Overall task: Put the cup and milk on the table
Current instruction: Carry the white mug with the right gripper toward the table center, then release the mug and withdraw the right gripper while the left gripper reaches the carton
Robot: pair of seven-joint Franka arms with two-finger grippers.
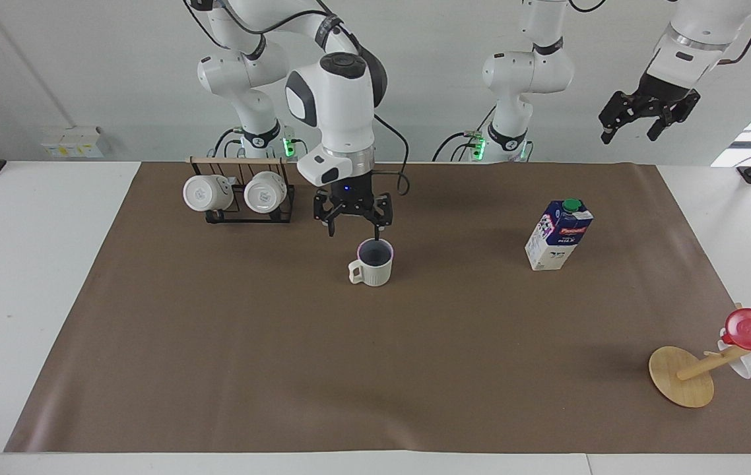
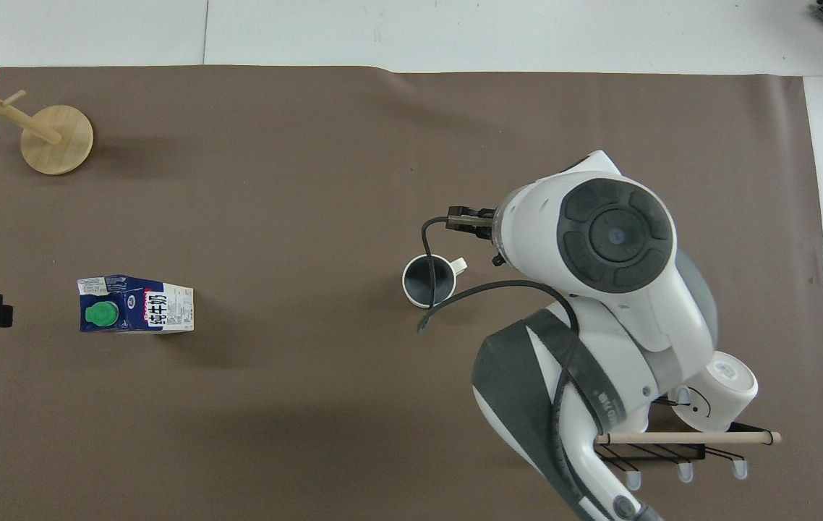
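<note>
Fingers (image 1: 331,227) of the right gripper (image 1: 353,226) hang spread and empty in the facing view, well above and to one side of the cup (image 1: 373,262), which stands upright on the worktop (image 1: 217,343) below them. The milk (image 1: 558,235) stands well off toward the left arm's end, under the left gripper (image 1: 647,113), which waits high up, spread and empty.

From overhead, the right arm covers its fingers; the cup (image 2: 429,281) shows beside the wrist, the milk (image 2: 135,305) well apart. Both appear placed; the next move is probably clearing away without clipping the rim.

Glossy white arm segments, dark grey joint caps, black cables, black fingers (image 1: 331,226), green base lights.
</note>
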